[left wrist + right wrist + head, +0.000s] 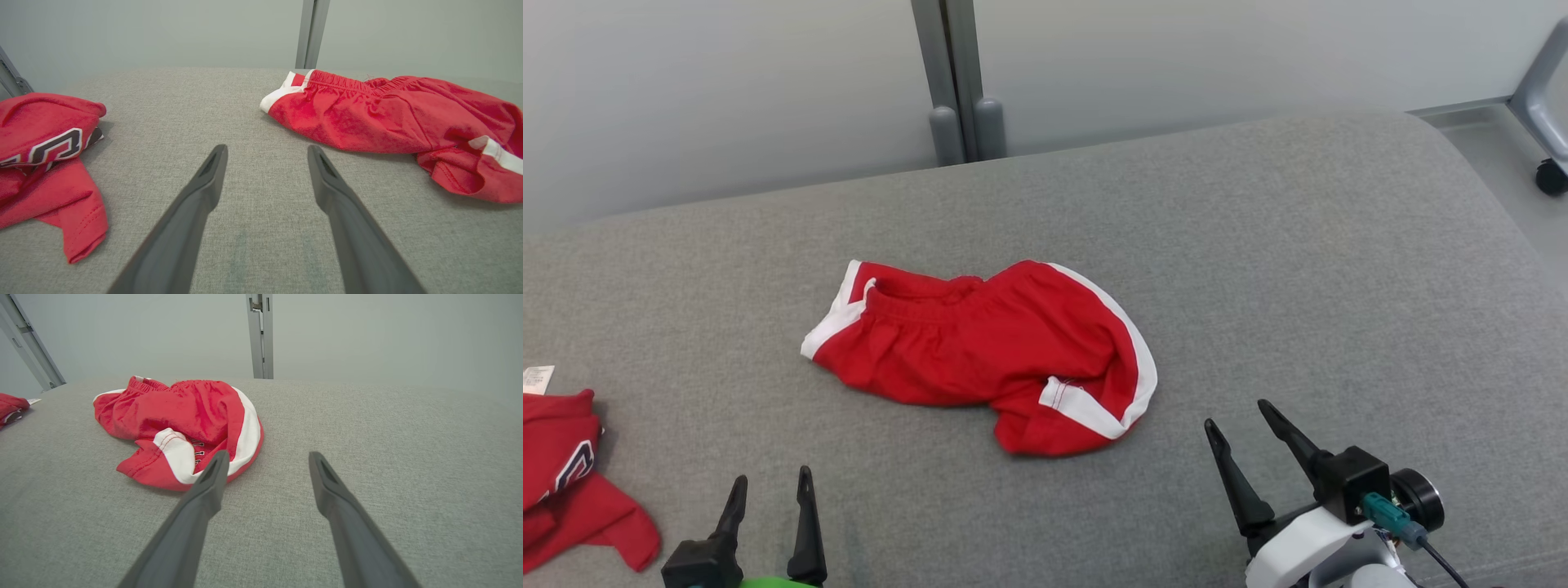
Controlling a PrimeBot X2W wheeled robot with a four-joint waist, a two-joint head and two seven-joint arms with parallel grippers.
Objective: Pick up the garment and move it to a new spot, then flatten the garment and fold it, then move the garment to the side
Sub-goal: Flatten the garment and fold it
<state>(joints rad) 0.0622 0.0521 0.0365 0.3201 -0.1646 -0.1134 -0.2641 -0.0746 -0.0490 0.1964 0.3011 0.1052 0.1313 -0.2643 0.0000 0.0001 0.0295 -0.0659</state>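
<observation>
Two red garments on a grey cushion (1258, 245): jersey (564, 482) near left, shorts (980, 351) centre. Left gripper (772, 478) and right gripper (1236, 413) gape wide, empty. Pale wall (727, 82) behind.

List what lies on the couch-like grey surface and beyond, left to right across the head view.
Crumpled red jersey with lettering → left gripper, open → red shorts with white side stripes → right gripper, open → black chair caster at the far right edge.

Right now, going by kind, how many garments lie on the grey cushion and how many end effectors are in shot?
Red garments: 2
End effectors: 2
Total: 4
</observation>
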